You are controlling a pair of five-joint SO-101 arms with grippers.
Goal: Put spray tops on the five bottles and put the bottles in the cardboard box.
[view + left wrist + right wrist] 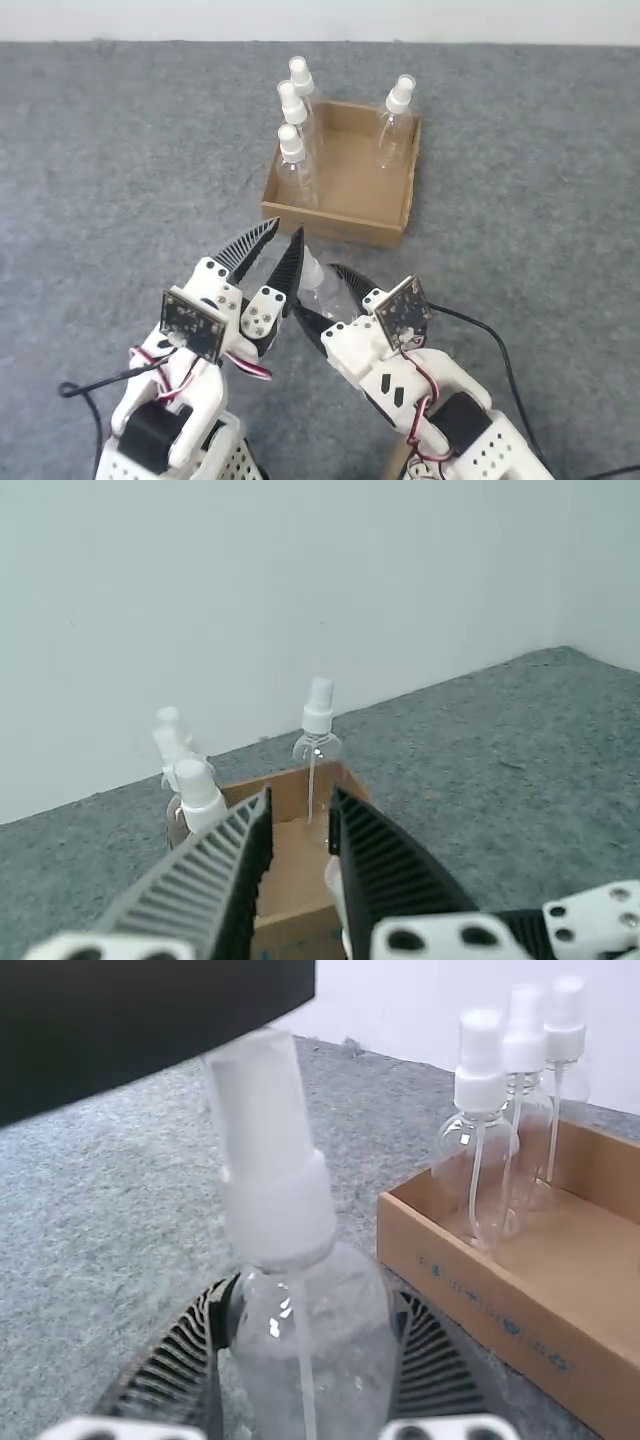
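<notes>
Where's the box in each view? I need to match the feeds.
High view: box at the middle, just beyond the held bottle.
Left wrist view: box seen in the gap between the left gripper's fingers.
Right wrist view: box beside and beyond the held bottle.
Shared landmark: the capped bottles standing in the box.

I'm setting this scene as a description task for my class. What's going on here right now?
The right gripper is shut on a clear plastic bottle with a white spray top on it, holding it just short of the brown cardboard box. The left gripper is mostly shut beside that top. Four more clear capped bottles stand upright inside the box on the grey carpeted table.
</notes>
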